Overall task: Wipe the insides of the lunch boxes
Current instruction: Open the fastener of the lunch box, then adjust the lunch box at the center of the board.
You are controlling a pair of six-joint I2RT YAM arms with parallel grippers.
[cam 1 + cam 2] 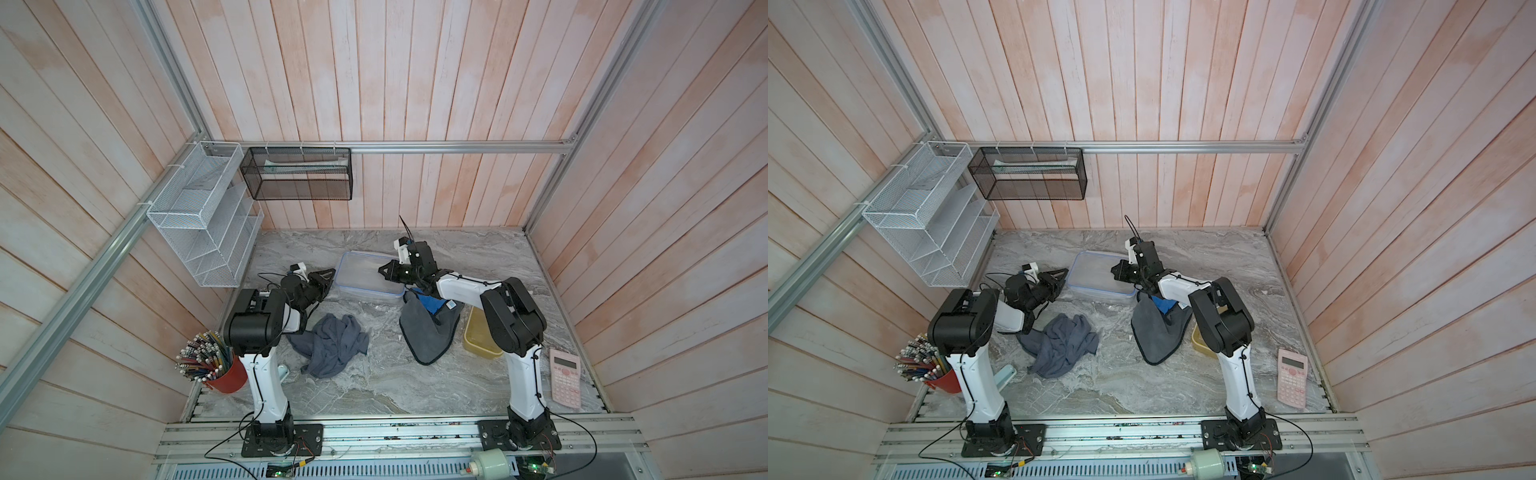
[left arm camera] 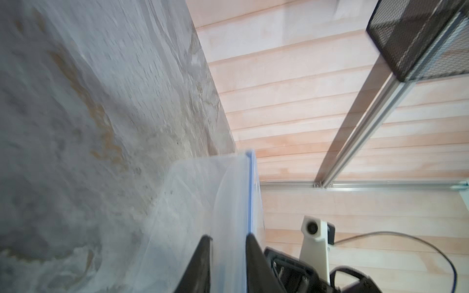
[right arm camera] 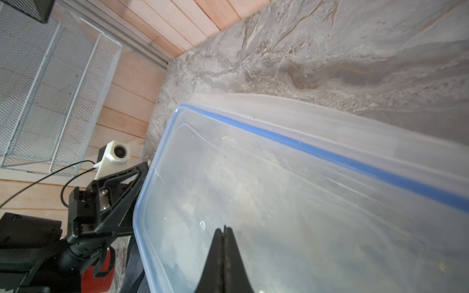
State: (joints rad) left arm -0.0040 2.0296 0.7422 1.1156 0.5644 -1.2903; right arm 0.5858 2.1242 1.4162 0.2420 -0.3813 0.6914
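Note:
The clear lunch box (image 1: pixel 370 291) (image 1: pixel 1100 293) stands at mid-back of the marble table with the blue-rimmed lid (image 1: pixel 361 270) (image 3: pixel 279 203) on top. My left gripper (image 1: pixel 330 273) (image 1: pixel 1064 272) (image 2: pixel 228 237) is at its left end. The jaws stand one above the other across the blue rim (image 2: pixel 250 192), narrow, with clear plastic between them. My right gripper (image 1: pixel 381 271) (image 1: pixel 1113 269) (image 3: pixel 224 229) is shut and empty over the lid's right part. The amber lunch box (image 1: pixel 478 345) (image 1: pixel 1200 343) sits open under the right arm.
A crumpled grey cloth (image 1: pixel 332 347) lies front-left of the clear box. A dark grey cloth with a blue patch (image 1: pixel 428 332) lies beside the amber box. A red pencil cup (image 1: pixel 220 374), a pink calculator (image 1: pixel 565 382), a white mesh rack (image 1: pixel 203 216) and a black mesh basket (image 1: pixel 299 174) ring the table.

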